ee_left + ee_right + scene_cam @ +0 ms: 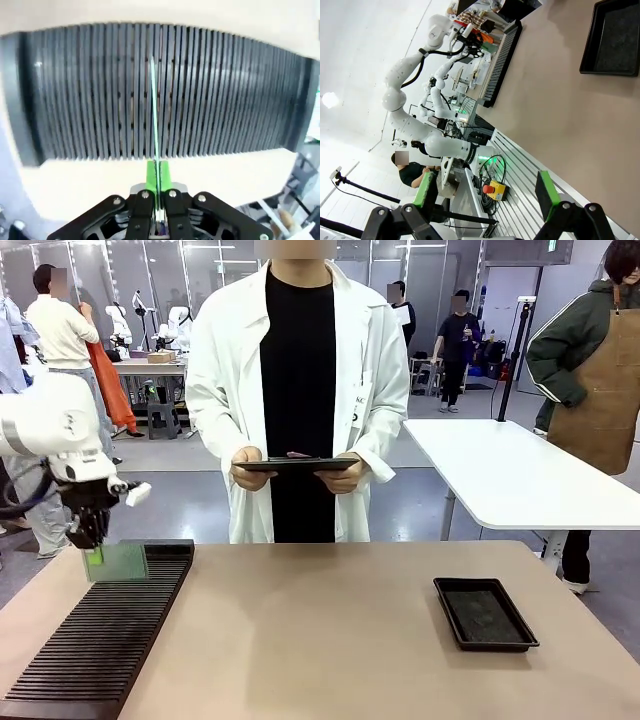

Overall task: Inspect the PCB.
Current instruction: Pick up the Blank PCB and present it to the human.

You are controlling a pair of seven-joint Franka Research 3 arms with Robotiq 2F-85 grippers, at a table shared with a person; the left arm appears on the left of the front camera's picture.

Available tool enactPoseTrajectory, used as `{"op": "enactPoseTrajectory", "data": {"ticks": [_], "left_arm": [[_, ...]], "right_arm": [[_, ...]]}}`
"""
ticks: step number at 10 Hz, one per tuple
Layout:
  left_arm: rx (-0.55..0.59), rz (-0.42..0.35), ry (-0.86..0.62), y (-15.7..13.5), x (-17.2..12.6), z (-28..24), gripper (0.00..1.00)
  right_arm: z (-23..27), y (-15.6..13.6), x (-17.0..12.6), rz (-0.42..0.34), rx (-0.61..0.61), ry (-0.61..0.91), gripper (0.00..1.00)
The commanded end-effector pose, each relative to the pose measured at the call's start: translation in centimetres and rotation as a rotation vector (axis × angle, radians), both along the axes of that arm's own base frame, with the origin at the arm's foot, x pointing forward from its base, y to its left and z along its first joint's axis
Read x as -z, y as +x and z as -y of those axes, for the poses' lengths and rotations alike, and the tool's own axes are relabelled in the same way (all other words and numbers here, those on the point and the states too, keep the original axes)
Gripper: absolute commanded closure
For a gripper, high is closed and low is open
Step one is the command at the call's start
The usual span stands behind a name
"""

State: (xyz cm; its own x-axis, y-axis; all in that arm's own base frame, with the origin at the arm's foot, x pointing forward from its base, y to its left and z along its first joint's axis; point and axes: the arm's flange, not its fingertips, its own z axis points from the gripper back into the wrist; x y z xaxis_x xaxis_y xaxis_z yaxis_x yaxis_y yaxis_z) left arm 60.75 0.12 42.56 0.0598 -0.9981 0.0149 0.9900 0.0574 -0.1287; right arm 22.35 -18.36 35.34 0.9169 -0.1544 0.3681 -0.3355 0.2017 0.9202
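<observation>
Tabletop [330, 640], pale tan, runs across the front view, with a person in a white coat [300, 390] standing at its far edge. A long black slotted rack [100, 640] lies along the table's left side, its ribs running crosswise. The white left arm [50, 430] comes in above the rack's far end. Well apart from the rack, on the right side of the table, sits a shallow black tray [485, 613]. The person holds a dark tablet [295, 465] flat in both hands at waist height.

The PCB [115, 562], a green board, stands upright on its edge at the far end of the rack, directly under the left gripper [88, 540]. In the left wrist view the board is a thin green sliver seen edge-on, lined up with the slots below it. The jaws are clenched on its near edge, one green pad [150, 175] pressed to each face. Whether the lower edge sits in a slot or just above one I cannot tell.

The right gripper [487, 192] is off the table's edge, jaws released and spread wide with nothing between the green fingertips [547, 192].
</observation>
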Motion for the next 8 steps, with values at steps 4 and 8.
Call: {"op": "enactPoseTrajectory", "data": {"ticks": [4, 8], "left_arm": [[-0.523, -0.296, -0.581, -10.8, -6.0, -5.9, 1.0], [-0.819, -0.54, -0.955, -16.3, -1.4, -6.1, 1.0]], "right_arm": [[-0.1, 0.2, 0.0, 0.004, -0.001, 0.0, 0.0], [-0.1, 0.2, 0.0, 0.004, -0.001, 0.0, 0.0]]}}
